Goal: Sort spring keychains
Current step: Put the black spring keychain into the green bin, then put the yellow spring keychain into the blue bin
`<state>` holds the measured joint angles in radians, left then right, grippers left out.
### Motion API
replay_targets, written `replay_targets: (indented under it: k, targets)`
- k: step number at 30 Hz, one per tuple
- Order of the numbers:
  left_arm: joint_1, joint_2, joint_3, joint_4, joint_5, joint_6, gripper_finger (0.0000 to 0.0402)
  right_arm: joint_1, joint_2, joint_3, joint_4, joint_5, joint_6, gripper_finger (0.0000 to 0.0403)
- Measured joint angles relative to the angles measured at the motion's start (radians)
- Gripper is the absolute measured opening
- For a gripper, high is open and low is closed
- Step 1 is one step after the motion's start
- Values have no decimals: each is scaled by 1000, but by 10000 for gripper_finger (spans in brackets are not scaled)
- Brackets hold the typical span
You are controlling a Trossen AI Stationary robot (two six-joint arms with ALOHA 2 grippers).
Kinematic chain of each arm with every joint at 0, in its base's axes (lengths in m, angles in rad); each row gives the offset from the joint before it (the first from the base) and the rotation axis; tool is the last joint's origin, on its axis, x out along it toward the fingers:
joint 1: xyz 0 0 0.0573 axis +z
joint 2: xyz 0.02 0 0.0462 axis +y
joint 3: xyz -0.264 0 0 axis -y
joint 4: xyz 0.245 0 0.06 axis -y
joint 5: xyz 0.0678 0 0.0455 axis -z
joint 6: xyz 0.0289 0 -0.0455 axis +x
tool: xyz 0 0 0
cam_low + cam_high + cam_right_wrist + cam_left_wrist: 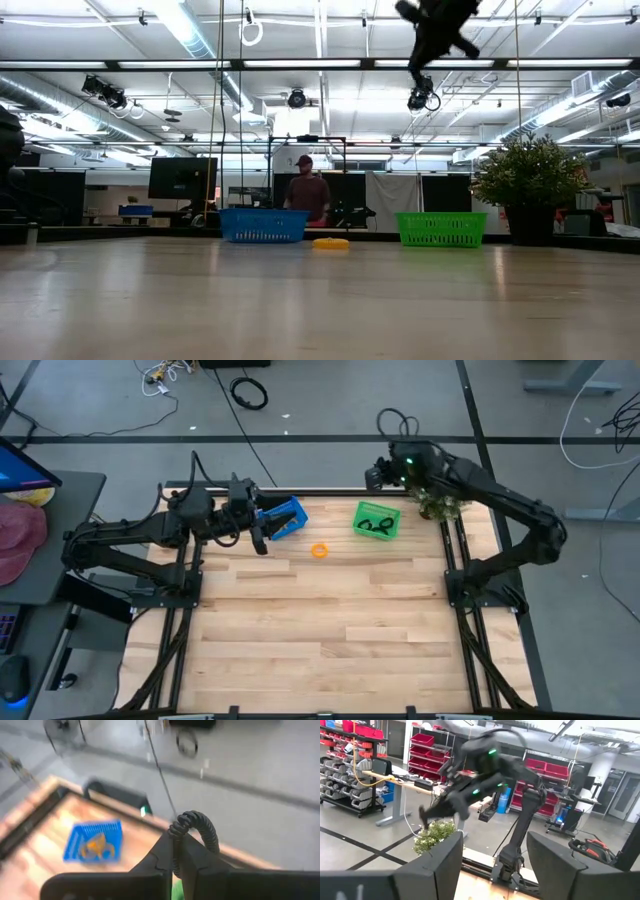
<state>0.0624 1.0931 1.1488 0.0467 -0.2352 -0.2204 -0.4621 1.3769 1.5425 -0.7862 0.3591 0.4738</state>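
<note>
orange keychain on table, black keychains in basket

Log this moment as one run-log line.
right gripper: shut on black spring keychain, raised near green basket | left gripper: open, raised high over table | orange spring keychain: on table

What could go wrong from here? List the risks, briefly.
1. The right claw pinches the black keychain only at its tips, high above the table. A slip or a release from there could bounce it past the green basket.
2. The open left claw is high above the table, clear of the blue basket. Reaching for the orange keychain might knock it.
</note>
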Motion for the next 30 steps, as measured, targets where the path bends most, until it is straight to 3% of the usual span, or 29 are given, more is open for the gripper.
replay_targets:
  k: [10, 18, 30]
  targets:
    - [0, 1, 0, -23, 0, -4, 224, -153, 200, 0, -172, -239, 14, 10]
    - [0, 1, 0, -23, 0, -4, 224, -185, 357, 0, -280, -263, -23, 17]
    - [0, 1, 0, -41, 0, -4, 224, -187, 456, 0, -259, -263, -38, 102]
